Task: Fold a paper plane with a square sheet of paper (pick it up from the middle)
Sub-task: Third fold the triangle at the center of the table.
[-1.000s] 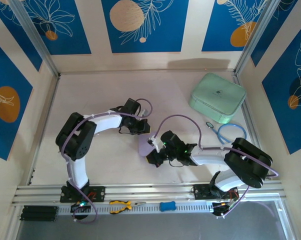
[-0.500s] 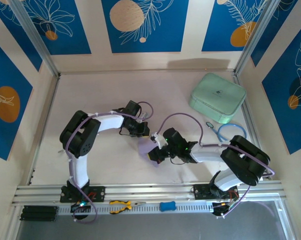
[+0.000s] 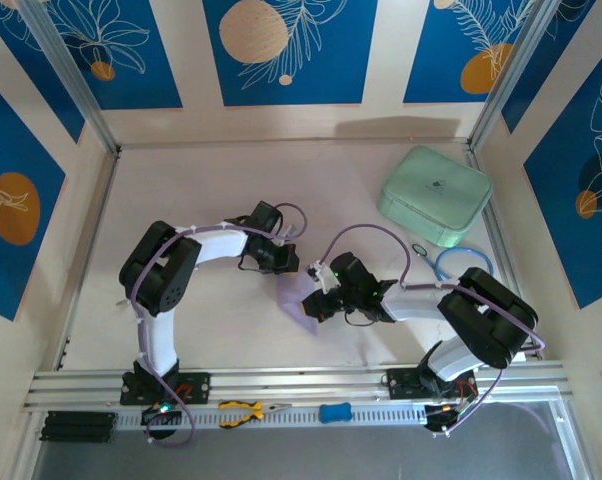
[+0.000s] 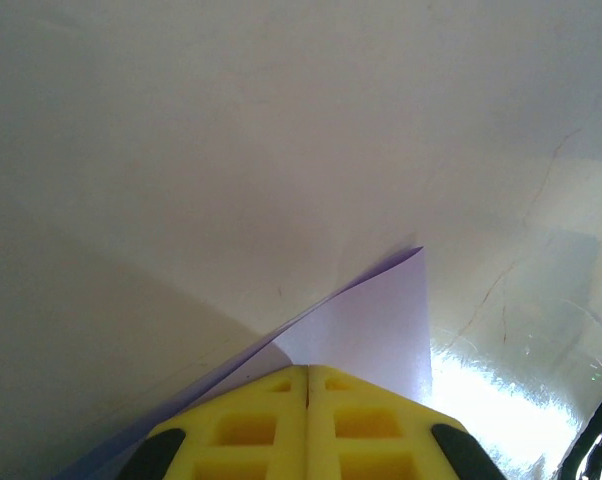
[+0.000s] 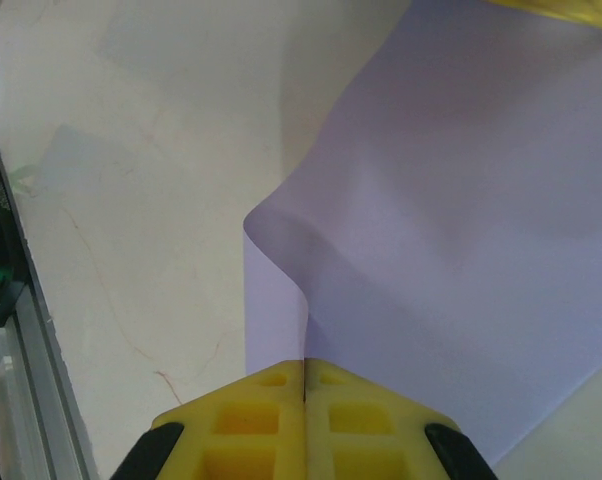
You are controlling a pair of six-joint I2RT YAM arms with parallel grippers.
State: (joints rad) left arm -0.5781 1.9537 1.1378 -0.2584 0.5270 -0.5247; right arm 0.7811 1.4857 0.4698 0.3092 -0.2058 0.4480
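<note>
The square sheet of paper (image 3: 299,298) was held near the middle of the table (image 3: 181,190).
The left gripper (image 4: 308,372), at its 11 o'clock, and the right gripper (image 5: 304,366), at its 3 o'clock, each pinched one edge; the sheet buckled between them. The mint-green case (image 3: 434,195) stood well apart at 2 o'clock, with bare table toward 10.

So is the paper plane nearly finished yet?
Not nearly. Done: the paper is gripped. In hand: both arms' jaws are pinched shut on it, so it curves between them. Still to do: the sharp folds and pointed nose, since no plane shape shows yet.
</note>
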